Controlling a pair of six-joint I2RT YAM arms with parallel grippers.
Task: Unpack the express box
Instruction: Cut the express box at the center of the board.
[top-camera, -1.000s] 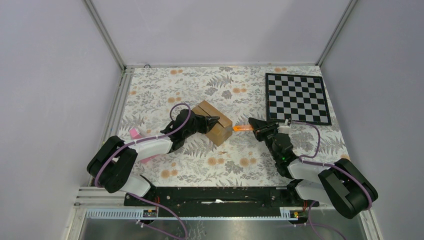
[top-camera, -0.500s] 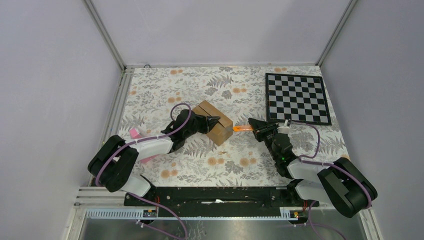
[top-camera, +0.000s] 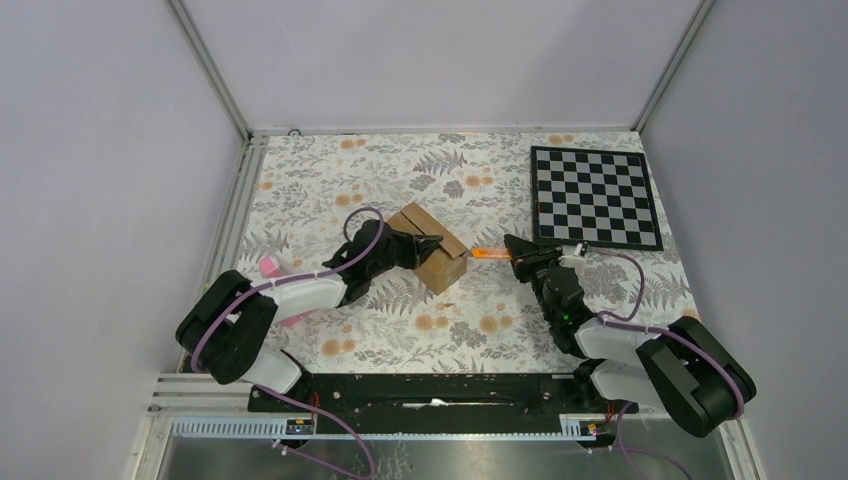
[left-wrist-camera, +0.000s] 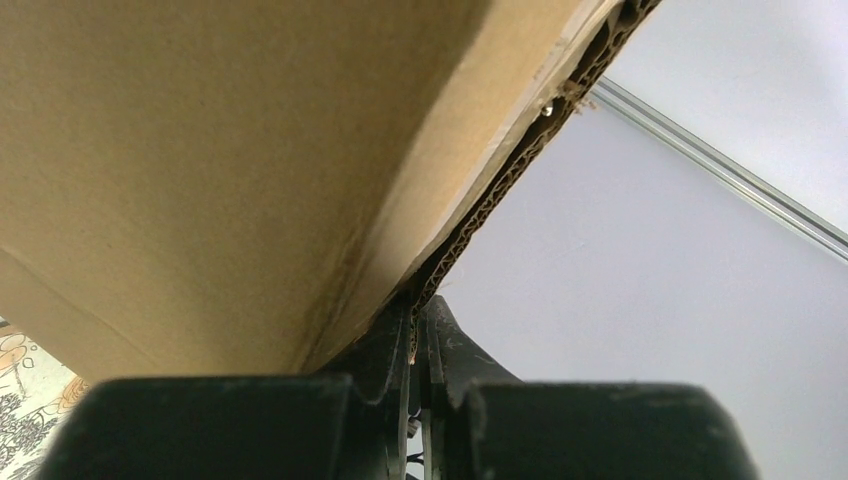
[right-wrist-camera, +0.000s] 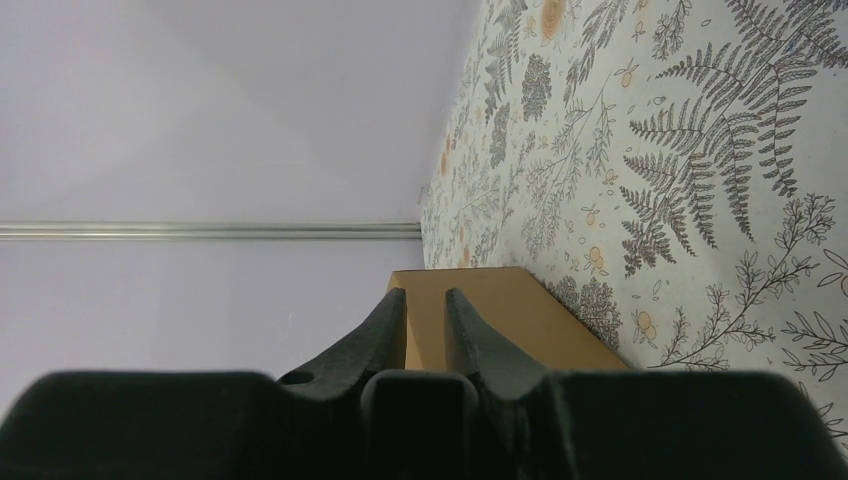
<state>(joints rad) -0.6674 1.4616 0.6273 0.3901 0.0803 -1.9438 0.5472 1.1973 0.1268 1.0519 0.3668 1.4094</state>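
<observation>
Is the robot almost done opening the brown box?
Only starting. The left gripper pinches the express box by a cardboard edge, and the right gripper holds the orange cutter beside it. From above the box looks closed, and nothing has come out yet. Cutting, opening and emptying are left.

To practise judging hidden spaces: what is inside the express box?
Only brown cardboard shows: the left tool pinches a flap edge of the express box. The inside is covered; contents cannot be seen.

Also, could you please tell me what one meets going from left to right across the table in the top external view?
pink wedge-shaped object → express box → orange cutter → checkerboard
</observation>
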